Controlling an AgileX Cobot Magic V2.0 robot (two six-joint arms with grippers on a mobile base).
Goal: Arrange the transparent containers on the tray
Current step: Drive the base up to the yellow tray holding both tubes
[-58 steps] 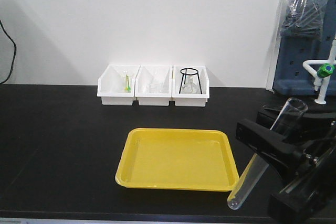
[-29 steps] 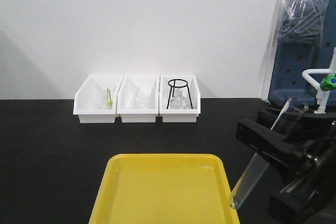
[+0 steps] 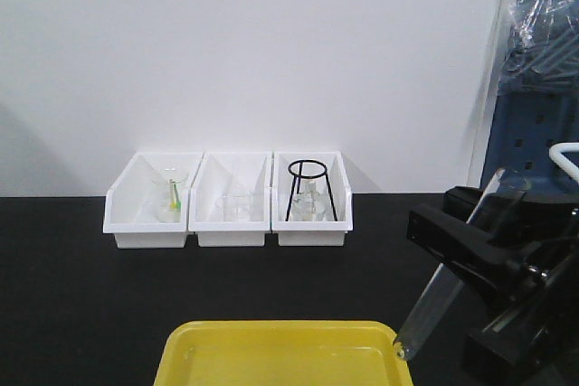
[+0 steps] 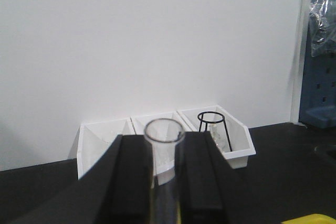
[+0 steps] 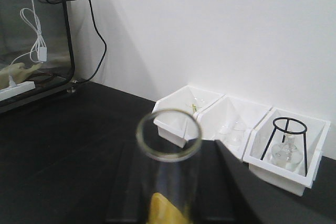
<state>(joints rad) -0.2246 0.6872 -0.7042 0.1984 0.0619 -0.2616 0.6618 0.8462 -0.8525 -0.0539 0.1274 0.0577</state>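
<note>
Black worktop (image 3: 72,296) runs wide along the left and meets the white wall (image 3: 271,42) in a straight back edge. The left hand (image 4: 164,145) shows only in its own wrist view. Its two black fingers (image 4: 131,182) are closed on the left test tube (image 4: 164,177), one on each side, with the tube's open rim nearest the camera. A sliver of yellow sits at the lower right corner of that view.

Against the wall stand three white bins in a row, side by side. The left bin (image 3: 145,239) holds small glassware and something green. The middle bin (image 3: 232,238) holds clear glassware. The right bin (image 3: 312,238) holds a black wire tripod (image 3: 289,198) over a flask.

A broad band of worktop separates the bins' front edges from the yellow tray (image 3: 271,354). The tray's back rim and two rounded back corners show, and the rest is cut off by the lower edge of the front view.

At the right, the right hand (image 3: 448,250) grips the right test tube (image 3: 421,309). It is tilted with its rim up and to the right and its rounded bottom down by the tray's right back corner. Whether it touches the rim I cannot tell. Behind the hand stands a blue panel (image 3: 543,142)
</note>
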